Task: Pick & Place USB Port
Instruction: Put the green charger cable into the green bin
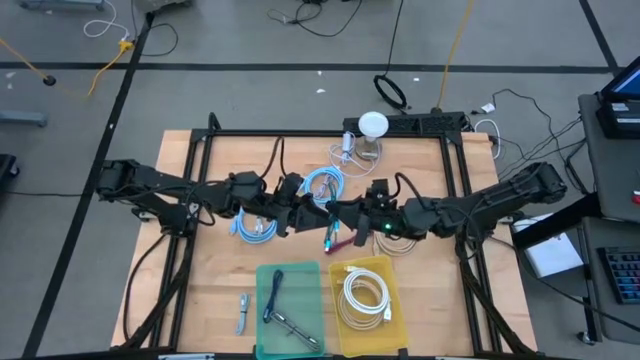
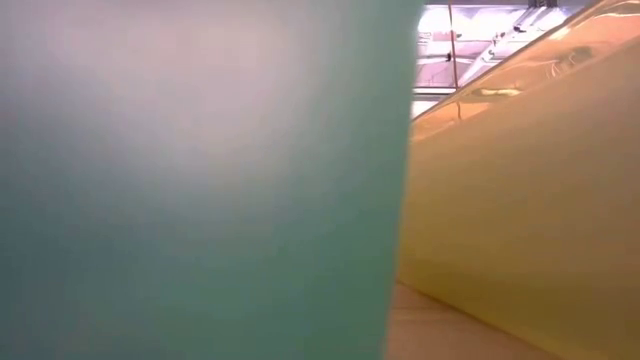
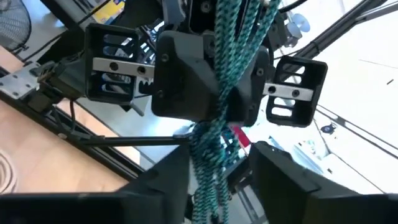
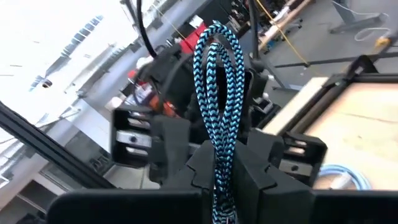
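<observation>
A teal-and-black braided cable (image 1: 333,238) with red plug ends hangs between my two grippers above the table's middle. My left gripper (image 1: 312,216) and my right gripper (image 1: 350,218) face each other there, the right shut on this cable, the left still closing on it. In the right wrist view the cable stands up as a doubled loop (image 4: 217,74). In the left wrist view it runs as a bundle (image 3: 214,155) from my own fingers to the right gripper (image 3: 205,81) beyond. A green tray (image 1: 300,272) and a yellow tray (image 1: 378,262) lie near the table's near edge. My left gripper is closing on the bundled strands of the braided cable (image 3: 208,186) between its two fingers, coming level from the table's left. The cable is clear of the table. My right gripper pinches the doubled cable just below its loop (image 4: 221,168) between its two fingers, level from the table's right. The loop stands above the fingers, and the plug ends (image 1: 332,243) hang below, off the table.
Two light blue coiled cables (image 1: 322,183) (image 1: 255,228) lie on the table by the grippers. The green tray holds a dark blue cable (image 1: 274,292), the yellow tray a white coil (image 1: 364,292). A small tool (image 1: 243,312) lies left of the trays. A white round-topped object (image 1: 372,128) stands at the far edge.
</observation>
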Available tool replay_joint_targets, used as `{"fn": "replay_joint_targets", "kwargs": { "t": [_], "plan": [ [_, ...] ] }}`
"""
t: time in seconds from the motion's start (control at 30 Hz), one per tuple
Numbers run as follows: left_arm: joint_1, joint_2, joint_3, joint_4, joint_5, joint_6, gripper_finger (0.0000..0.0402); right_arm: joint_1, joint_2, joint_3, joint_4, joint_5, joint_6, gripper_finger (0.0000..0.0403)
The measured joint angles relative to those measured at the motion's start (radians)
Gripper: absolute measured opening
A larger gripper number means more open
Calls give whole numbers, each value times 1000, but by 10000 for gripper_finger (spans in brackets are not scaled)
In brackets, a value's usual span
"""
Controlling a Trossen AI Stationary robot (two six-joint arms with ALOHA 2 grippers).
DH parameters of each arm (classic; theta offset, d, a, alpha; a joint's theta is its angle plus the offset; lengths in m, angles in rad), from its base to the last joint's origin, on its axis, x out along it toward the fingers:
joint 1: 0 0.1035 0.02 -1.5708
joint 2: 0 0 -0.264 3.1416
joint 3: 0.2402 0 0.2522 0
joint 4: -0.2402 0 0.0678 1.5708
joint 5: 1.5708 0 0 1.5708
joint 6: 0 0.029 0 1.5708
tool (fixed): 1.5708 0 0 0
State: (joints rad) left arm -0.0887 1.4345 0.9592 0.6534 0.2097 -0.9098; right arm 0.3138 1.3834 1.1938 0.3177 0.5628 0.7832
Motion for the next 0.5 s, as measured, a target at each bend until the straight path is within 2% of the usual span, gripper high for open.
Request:
{"fn": "replay_joint_targets", "kwargs": {
  "t": [0.3,0.4,0.5],
  "plan": [
    [2,0,0,-1,-16,6,15,-1,2,0,18,-11,-11,19],
    [3,0,0,-1,-27,-11,10,-1,2,0,21,-11,-34,25],
    [-4,0,0,7,-44,-49,6,1,3,0,55,-13,-79,66]
  ]
}}
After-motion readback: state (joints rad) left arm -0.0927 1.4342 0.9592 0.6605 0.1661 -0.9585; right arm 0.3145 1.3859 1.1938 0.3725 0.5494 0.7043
